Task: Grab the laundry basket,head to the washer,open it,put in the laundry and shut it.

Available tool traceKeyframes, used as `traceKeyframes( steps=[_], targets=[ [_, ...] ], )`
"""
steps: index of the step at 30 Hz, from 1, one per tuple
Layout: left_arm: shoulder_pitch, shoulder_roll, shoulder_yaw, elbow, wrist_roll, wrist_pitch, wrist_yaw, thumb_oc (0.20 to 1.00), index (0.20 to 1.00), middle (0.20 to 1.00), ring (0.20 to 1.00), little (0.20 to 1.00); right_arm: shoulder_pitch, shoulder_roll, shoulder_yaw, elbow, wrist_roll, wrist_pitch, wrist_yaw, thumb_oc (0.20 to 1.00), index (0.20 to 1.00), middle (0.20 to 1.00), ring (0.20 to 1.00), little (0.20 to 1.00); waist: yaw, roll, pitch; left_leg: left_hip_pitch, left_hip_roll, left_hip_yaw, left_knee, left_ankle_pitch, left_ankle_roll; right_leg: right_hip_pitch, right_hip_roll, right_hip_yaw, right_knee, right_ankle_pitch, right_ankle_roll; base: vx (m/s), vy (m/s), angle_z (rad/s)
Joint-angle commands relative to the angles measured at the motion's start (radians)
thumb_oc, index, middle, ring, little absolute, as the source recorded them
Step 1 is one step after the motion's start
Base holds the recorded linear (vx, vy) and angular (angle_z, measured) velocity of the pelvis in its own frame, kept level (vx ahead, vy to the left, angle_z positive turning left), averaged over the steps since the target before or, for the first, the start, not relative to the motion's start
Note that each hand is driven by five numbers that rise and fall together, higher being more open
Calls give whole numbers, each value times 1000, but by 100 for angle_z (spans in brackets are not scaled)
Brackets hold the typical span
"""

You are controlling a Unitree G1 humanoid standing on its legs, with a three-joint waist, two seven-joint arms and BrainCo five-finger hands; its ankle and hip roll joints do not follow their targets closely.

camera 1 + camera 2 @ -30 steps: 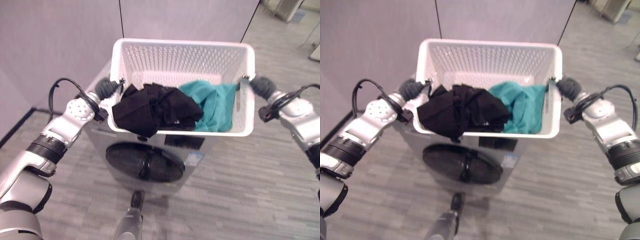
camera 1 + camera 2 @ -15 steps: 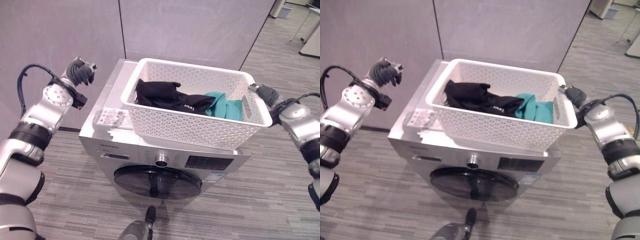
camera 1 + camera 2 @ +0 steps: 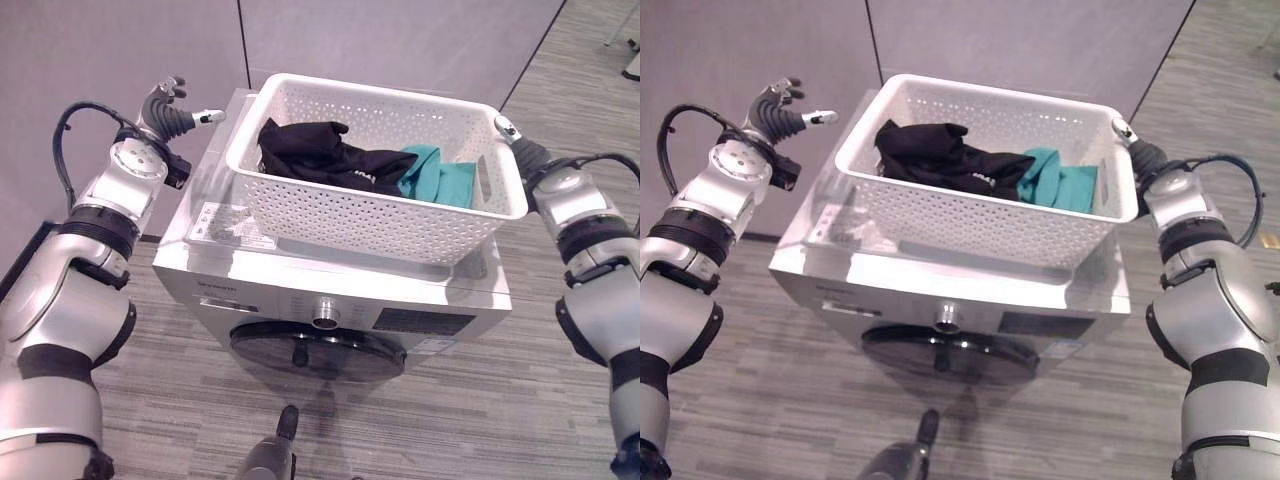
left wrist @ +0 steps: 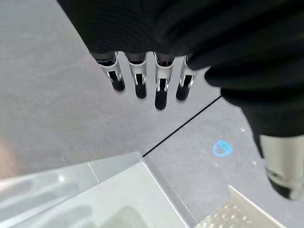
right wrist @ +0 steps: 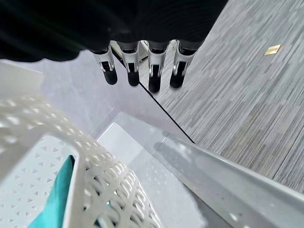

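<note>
left eye view: laundry basket (image 3: 380, 215) parked on top of the washer (image 3: 330, 290), both hands off it.

the white basket sits on the washer's lid with black clothes (image 3: 315, 160) and a teal garment (image 3: 435, 180) inside. the left hand (image 3: 170, 108) hovers beside the basket's left end, fingers straight and released; the right hand (image 3: 522, 150) is just beside the right rim, fingers also straight and released. carrying looks finished; opening is the step in hand. the next move likely calls for both hands drawing back, away from the basket and the round door (image 3: 320, 352), closed on the front.
</note>
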Motion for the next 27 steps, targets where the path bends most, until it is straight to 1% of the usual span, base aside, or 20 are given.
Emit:
traceKeyframes(
  steps=[1,2,3,4,5,10,13,15,16,17,18,19,20,21,22,23,24,25,26,27],
  targets=[
    [-56,55,30,-8,-22,-41,27,1000,1000,1000,1000,1000,-35,-39,56,15,37,-4,3,1000,1000,1000,1000,1000,48,24,12,47,60,10,17,-100,5,-56,-51,26,22,70,18,5,-35,17],
    [-33,83,46,-46,-25,-44,27,1000,1000,1000,1000,1000,-35,-76,44,5,65,-4,8,1000,1000,1000,1000,1000,51,21,8,58,62,9,15,-102,3,-46,-51,23,21,68,18,4,-30,5],
    [-31,83,48,-48,-24,-43,27,1000,1000,1000,1000,1000,-35,-76,45,5,65,-4,8,1000,1000,1000,1000,1000,51,22,9,60,62,9,14,-102,3,-45,-51,23,21,68,18,22,-42,3],
    [-10,111,72,-62,-24,-49,32,1000,1000,1000,1000,1000,-46,-131,19,-27,122,-20,0,1000,1000,1000,1000,1000,50,19,-1,74,65,9,10,-103,0,-33,-51,22,16,66,18,15,-24,3],
    [-9,110,72,-62,-23,-49,32,1000,1000,1000,1000,1000,-45,-131,19,-28,122,-20,0,1000,1000,1000,1000,1000,50,20,-1,75,65,9,9,-103,0,-32,-51,22,15,66,18,25,-37,4],
    [37,169,159,-113,-7,-63,60,1000,1000,1000,1000,1000,-47,-255,-53,-77,253,-70,-12,1000,1000,1000,1000,1000,44,15,-23,101,72,9,-7,-98,-7,-11,-49,16,0,67,18,0,-26,2],
    [130,250,257,-218,17,-73,75,1000,1000,1000,1000,1000,21,-342,-124,-169,306,-98,-14,1000,1000,1000,1000,1000,38,16,-33,116,77,12,-23,-94,-11,0,-48,10,-9,67,18,1,-34,-3],
    [236,316,361,-288,26,-84,91,1000,1000,1000,1000,1000,114,-410,-209,-255,322,-124,-21,1000,1000,1000,1000,1000,31,18,-38,124,83,16,-33,-93,-14,4,-47,9,-15,67,18,3,-16,-2],
    [246,317,367,-296,28,-82,91,1000,1000,1000,1000,1000,124,-410,-216,-262,320,-123,-23,1000,1000,1000,1000,1000,30,17,-40,126,83,16,-34,-93,-14,5,-47,9,-16,67,18,-8,-26,-5],
    [403,379,506,-362,64,-80,103,1000,1000,1000,1000,1000,273,-465,-336,-371,311,-146,-32,1000,1000,1000,1000,1000,18,21,-46,128,88,20,-40,-89,-16,4,-46,8,-24,70,17,2,-15,-4],
    [413,379,512,-369,65,-79,103,1000,1000,1000,1000,1000,283,-464,-343,-377,310,-146,-33,1000,1000,1000,1000,1000,18,20,-48,131,88,20,-41,-92,-16,7,-46,8,-25,67,17,7,-29,-4],
    [661,414,722,-445,106,-72,115,1000,1000,1000,1000,1000,520,-488,-525,-528,239,-157,-56,1000,1000,1000,1000,1000,6,23,-54,138,93,24,-51,-93,-16,8,-44,13,-31,69,15,0,0,0],
    [825,404,860,-480,118,-70,112,1000,1000,1000,1000,1000,682,-484,-647,-616,183,-160,-61,1000,1000,1000,1000,1000,-1,29,-54,137,97,26,-52,-89,-14,3,-44,16,-31,74,14,-12,-29,-6],
    [987,378,982,-513,125,-65,103,1000,1000,1000,1000,1000,844,-460,-760,-708,122,-159,-64,1000,1000,1000,1000,1000,-7,31,-56,139,99,27,-53,-90,-13,2,-43,20,-33,73,12,-13,-41,-7],
    [1224,288,1139,-522,141,-63,100,1000,1000,1000,1000,1000,1109,-355,-944,-873,54,-171,-63,1000,1000,1000,1000,1000,-22,36,-57,144,103,31,-54,-94,-13,2,-42,28,-36,69,7,18,-40,-24],
    [1231,288,1140,-528,142,-62,99,1000,1000,1000,1000,1000,1126,-350,-956,-885,51,-167,-63,1000,1000,1000,1000,1000,-21,34,-60,147,103,30,-54,-98,-14,5,-42,28,-37,66,7,8,-64,-22],
    [1326,203,1195,-481,151,-69,107,1000,1000,1000,1000,1000,1257,-263,-1039,-916,23,-187,-58,1000,1000,1000,1000,1000,-28,36,-51,146,105,30,-52,-98,-14,4,-39,35,-35,63,1,-26,-93,-19],
    [1408,82,1232,-466,137,-74,105,1000,1000,1000,1000,1000,1396,-159,-1086,-947,-48,-178,-51,1000,1000,1000,1000,1000,-35,35,-40,141,107,28,-45,-98,-17,3,-34,42,-33,59,-7,-73,-106,9],
    [1440,42,1244,-458,129,-74,102,1000,1000,1000,1000,1000,1443,-122,-1100,-952,-68,-173,-45,1000,1000,1000,1000,1000,-39,36,-37,132,108,26,-45,-92,-18,-5,-32,43,-34,61,-10,-32,-80,15],
    [1443,41,1244,-461,130,-74,102,1000,1000,1000,1000,1000,1449,-120,-1102,-956,-69,-171,-44,1000,1000,1000,1000,1000,-39,36,-43,135,109,25,-46,-100,-20,-1,-31,43,-35,55,-11,-77,-105,16]
  ],
)
